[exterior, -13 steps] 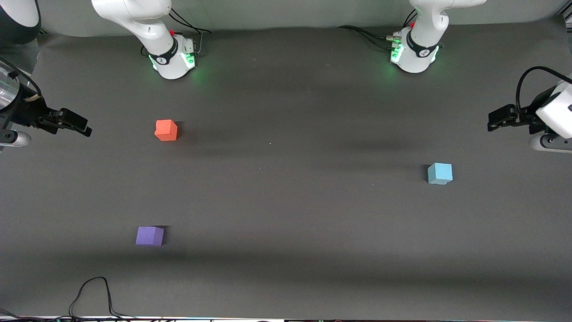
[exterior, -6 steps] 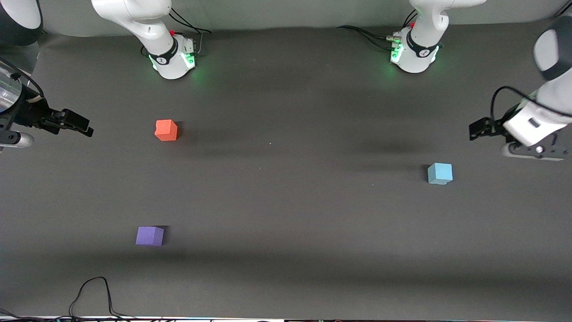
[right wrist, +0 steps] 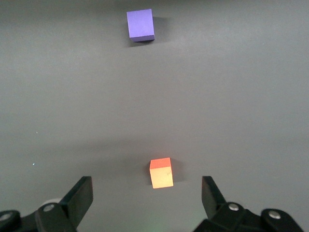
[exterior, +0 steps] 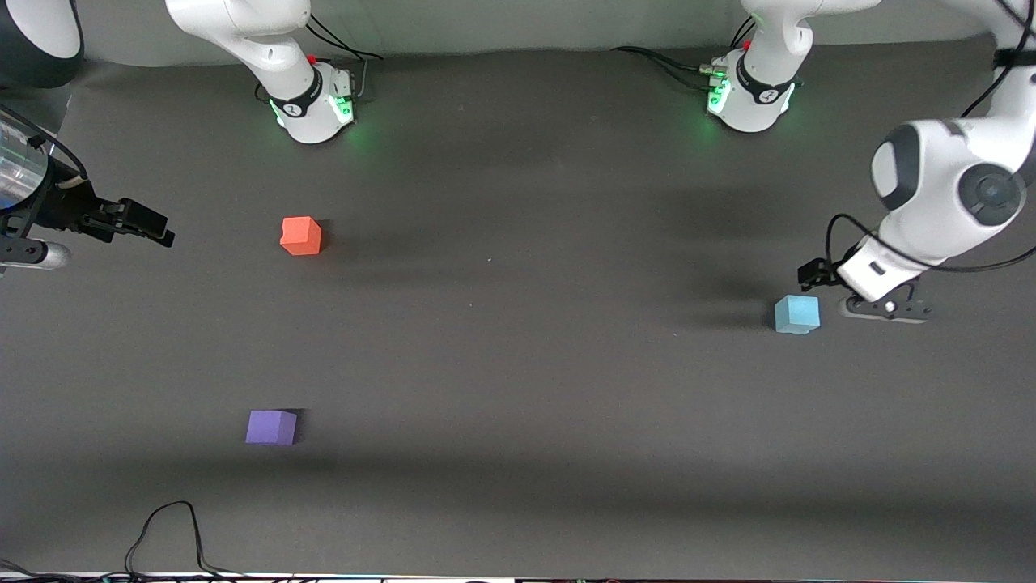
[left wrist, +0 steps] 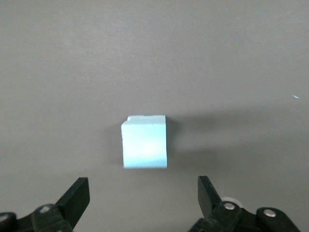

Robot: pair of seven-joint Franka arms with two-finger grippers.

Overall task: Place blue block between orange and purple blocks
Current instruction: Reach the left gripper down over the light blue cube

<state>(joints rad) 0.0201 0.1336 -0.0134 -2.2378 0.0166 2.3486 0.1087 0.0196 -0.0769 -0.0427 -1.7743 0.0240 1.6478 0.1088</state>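
Observation:
The blue block (exterior: 796, 314) sits on the dark mat toward the left arm's end of the table. My left gripper (exterior: 813, 275) hangs open well above it. In the left wrist view the blue block (left wrist: 145, 142) lies just ahead of the open left gripper (left wrist: 144, 198), not between the fingers. The orange block (exterior: 301, 236) and the purple block (exterior: 271, 427) sit toward the right arm's end, the purple one nearer the camera. My right gripper (exterior: 150, 227) waits open and empty near that end; its wrist view shows the orange block (right wrist: 161, 173), the purple block (right wrist: 140, 24) and the gripper (right wrist: 147, 195).
The two arm bases (exterior: 312, 105) (exterior: 749, 97) stand along the table's back edge. A black cable (exterior: 170, 526) loops on the mat near the front edge. Bare mat (exterior: 526, 340) lies between the blue block and the other two.
My left arm has swung in and lowered, bringing its gripper from the table's end to well above the blue block. The right gripper has barely moved. The blocks have not moved.

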